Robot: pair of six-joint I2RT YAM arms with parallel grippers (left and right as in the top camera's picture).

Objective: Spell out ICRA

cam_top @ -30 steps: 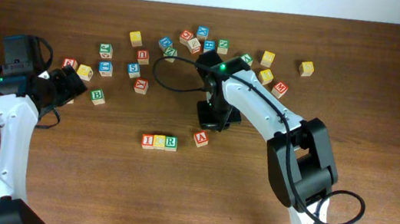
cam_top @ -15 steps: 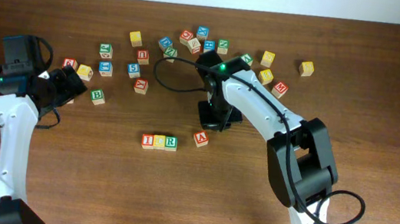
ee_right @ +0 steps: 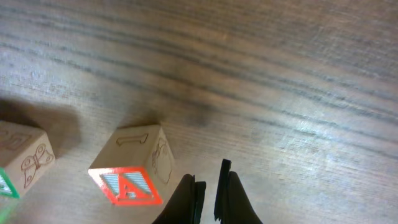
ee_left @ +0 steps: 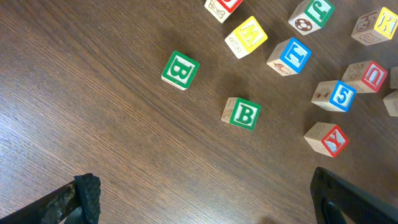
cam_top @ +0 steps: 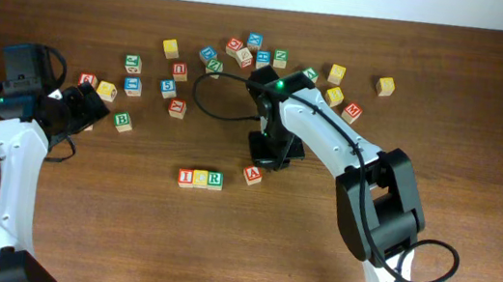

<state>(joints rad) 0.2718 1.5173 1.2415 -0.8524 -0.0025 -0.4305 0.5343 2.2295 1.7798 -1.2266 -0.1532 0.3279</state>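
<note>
Remaining: A (cam_top: pixel 252 173) lay askew near I (cam_top: pixel 186 177), C (cam_top: pixel 200 178), R (cam_top: pixel 214 179) (rowed).
Right gripper (ee_right: pixel 207 190): pressed together, empty, beside A.
Left gripper (cam_top: pixel 90 106): spread.
Next: A needed nudging against R.

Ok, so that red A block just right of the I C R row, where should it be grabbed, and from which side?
Grip the A block by two opposite side faces, coming down from above. It sits flat but turned askew, apart from the R block, so its sides look free. The right pincer, shut beside it, would need to open and turn to match.
</note>
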